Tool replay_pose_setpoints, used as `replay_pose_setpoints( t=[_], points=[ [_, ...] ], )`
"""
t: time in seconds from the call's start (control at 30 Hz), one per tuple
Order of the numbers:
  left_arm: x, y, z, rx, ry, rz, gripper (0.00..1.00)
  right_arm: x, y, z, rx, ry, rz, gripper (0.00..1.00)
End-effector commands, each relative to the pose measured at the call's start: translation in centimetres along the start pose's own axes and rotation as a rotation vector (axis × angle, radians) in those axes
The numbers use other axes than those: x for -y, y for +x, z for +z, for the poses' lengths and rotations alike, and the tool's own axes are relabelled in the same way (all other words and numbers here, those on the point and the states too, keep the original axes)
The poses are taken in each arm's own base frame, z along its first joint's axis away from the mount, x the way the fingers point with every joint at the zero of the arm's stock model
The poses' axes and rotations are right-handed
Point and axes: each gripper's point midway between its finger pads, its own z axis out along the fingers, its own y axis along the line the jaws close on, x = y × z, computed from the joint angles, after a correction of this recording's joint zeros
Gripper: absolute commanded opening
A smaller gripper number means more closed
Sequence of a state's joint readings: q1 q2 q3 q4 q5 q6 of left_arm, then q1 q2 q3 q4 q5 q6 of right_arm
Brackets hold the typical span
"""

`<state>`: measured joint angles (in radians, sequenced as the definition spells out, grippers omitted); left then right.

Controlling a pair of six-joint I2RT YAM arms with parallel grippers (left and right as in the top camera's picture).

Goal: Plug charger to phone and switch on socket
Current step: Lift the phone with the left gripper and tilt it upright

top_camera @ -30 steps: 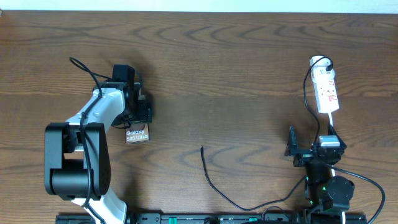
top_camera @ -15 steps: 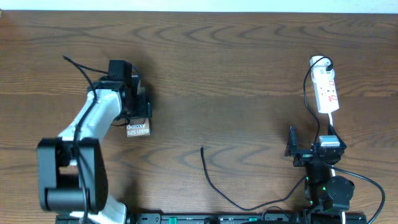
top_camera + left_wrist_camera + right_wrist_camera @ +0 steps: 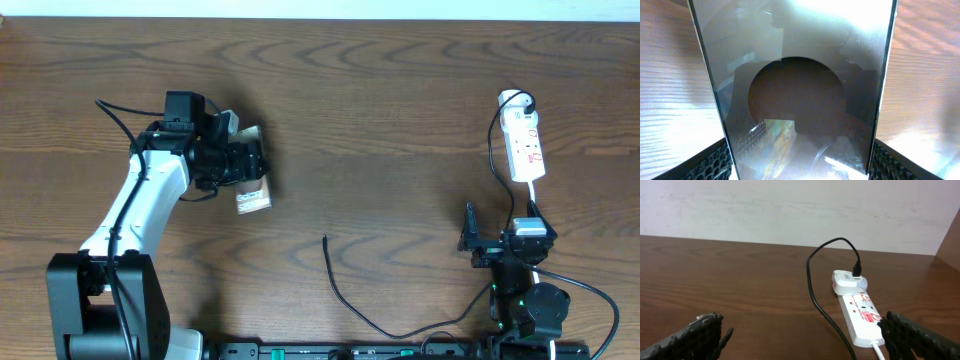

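My left gripper (image 3: 232, 160) is covering the middle of the phone (image 3: 254, 197) from overhead, and its lettering is showing too small to read. In my left wrist view the phone is running off the top and bottom edges, its glossy face giving only blurred reflections. The charger (image 3: 345, 295) tip is too small to make out, and its cable is passing out of sight behind my right arm (image 3: 520, 275). The socket (image 3: 860, 312) is sitting partly behind my right finger (image 3: 917, 332), and I'm not making out its switch position.

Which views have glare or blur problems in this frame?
Left wrist: glossy grey phone fills the middle of the frame, blurred, with bright glare and reflections; overhead: sharp, evenly lit; right wrist: sharp, white power strip clear.
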<state>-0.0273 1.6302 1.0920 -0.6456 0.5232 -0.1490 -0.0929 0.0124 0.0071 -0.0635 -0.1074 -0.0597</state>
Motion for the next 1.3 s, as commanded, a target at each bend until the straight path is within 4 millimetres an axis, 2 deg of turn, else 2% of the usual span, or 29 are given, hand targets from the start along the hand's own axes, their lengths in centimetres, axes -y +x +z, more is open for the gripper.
replay_pose_setpoints(
  t=[0.0,0.17,0.27,0.3,0.37,0.7,0.97,1.27],
  points=[
    [3.8,-0.7,-1.7,-0.001,0.179,-0.169,0.07,-0.1,0.0,0.0,0.000,-0.003,-0.009,0.99],
    [5.6,-0.3,-2.1,-0.064,0.279,-0.389,0.07,-0.1,0.0,0.0,0.000,-0.003,-0.009,0.99],
    [8.1,-0.6,-3.0,-0.108,0.424,-0.432,0.07,-0.1,0.0,0.0,0.000,-0.003,-0.009,0.99],
    [9.6,-0.9,-3.8,-0.138,0.511,-0.462,0.07,-0.1,0.0,0.0,0.000,-0.003,-0.009,0.99],
    [10.8,-1.3,-4.6,-0.171,0.584,-0.505,0.07,-0.1,0.0,0.0,0.000,-0.003,-0.009,0.99],
    [14.2,-2.6,-7.4,-0.338,0.766,-0.727,0.07,-0.1,0.0,0.0,0.000,-0.003,-0.009,0.99],
    [15.3,-2.6,-9.3,-0.482,0.828,-0.839,0.07,-0.1,0.0,0.0,0.000,-0.003,-0.009,0.99],
    [13.7,-3.7,-10.4,-0.508,0.835,-0.981,0.08,-0.1,0.0,0.0,0.000,-0.003,-0.009,0.99]
  ],
)
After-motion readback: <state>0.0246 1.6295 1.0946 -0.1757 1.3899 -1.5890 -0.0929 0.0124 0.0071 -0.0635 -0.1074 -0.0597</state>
